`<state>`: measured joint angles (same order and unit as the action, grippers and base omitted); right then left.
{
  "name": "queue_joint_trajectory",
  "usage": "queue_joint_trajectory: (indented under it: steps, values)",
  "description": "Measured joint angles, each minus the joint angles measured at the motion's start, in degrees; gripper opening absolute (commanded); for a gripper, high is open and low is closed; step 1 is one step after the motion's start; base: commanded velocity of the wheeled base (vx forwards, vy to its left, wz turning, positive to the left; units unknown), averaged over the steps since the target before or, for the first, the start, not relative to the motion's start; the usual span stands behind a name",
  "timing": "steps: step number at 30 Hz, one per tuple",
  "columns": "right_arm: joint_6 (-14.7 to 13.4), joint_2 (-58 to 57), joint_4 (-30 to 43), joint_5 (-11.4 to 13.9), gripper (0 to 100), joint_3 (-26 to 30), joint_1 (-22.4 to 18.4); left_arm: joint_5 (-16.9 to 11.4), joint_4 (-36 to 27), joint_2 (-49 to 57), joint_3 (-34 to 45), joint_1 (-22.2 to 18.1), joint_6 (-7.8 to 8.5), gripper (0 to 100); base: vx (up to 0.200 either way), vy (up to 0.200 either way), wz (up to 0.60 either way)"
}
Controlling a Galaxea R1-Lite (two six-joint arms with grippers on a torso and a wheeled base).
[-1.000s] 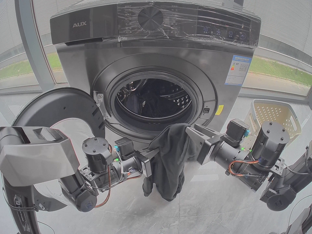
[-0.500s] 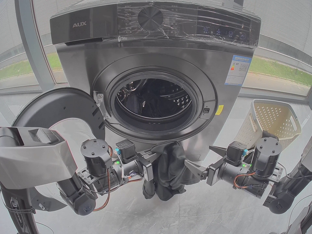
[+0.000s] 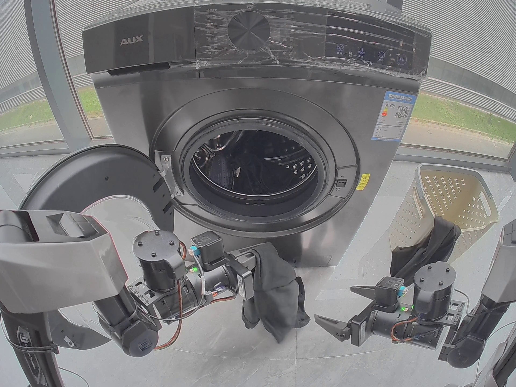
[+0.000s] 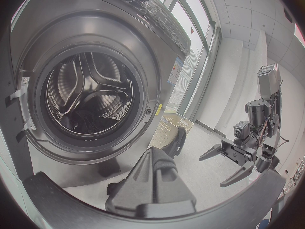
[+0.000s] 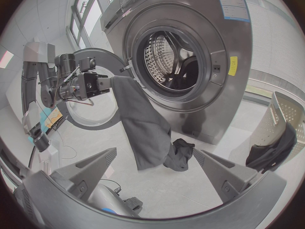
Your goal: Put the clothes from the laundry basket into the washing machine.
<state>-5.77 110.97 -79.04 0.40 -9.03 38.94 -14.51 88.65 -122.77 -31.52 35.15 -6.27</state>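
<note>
A dark grey garment (image 3: 275, 296) hangs from my left gripper (image 3: 251, 259), which is shut on its top edge, low in front of the washing machine (image 3: 252, 108). In the left wrist view its fingers (image 4: 165, 178) pinch a fold of the cloth. The garment's (image 5: 139, 128) lower end hangs free above the floor. My right gripper (image 3: 336, 306) is open and empty, to the right of the garment and apart from it. The drum (image 3: 252, 167) stands open with dark clothes inside. A cream laundry basket (image 3: 457, 194) leans at the right, with another dark garment (image 3: 427, 248) spilling over its rim.
The round machine door (image 3: 91, 189) is swung open to the left, just behind my left arm. Grey tiled floor (image 3: 333, 361) lies free in front of the machine. Tall windows run behind the machine.
My right gripper let go of the garment and drew back, down and to the right. The garment sagged lower and now hangs from the left gripper alone.
</note>
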Motion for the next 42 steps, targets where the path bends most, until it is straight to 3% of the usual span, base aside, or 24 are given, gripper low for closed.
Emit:
queue_joint_trajectory:
  steps: [8,13,23,29,36,42]
  values:
    - [0.1,1.4,-3.9,2.4,100,-5.0,1.2,0.1,0.0,0.0,0.2,0.2,0.11,0,0.0,0.0,0.0]
    - [0.1,3.5,-5.0,2.4,100,-9.5,3.6,0.3,0.0,0.0,0.4,0.3,0.69,0,0.0,0.0,0.0]
    - [0.2,10.5,-4.6,-1.1,100,-19.8,7.5,2.5,0.0,0.0,0.2,0.4,0.96,0,0.0,0.0,0.0]
    - [0.2,14.2,-3.6,-2.4,100,-24.6,7.7,3.1,0.0,0.0,-0.1,0.3,0.91,0,0.0,0.0,0.0]
    - [0.2,18.3,-1.3,-7.0,100,-31.6,7.3,3.4,0.0,0.1,-0.1,0.3,0.88,0,0.0,0.0,0.0]
    - [-0.2,20.5,-0.4,-8.7,100,-34.7,5.8,3.8,0.0,0.1,0.0,0.3,0.85,0,0.0,0.0,0.0]
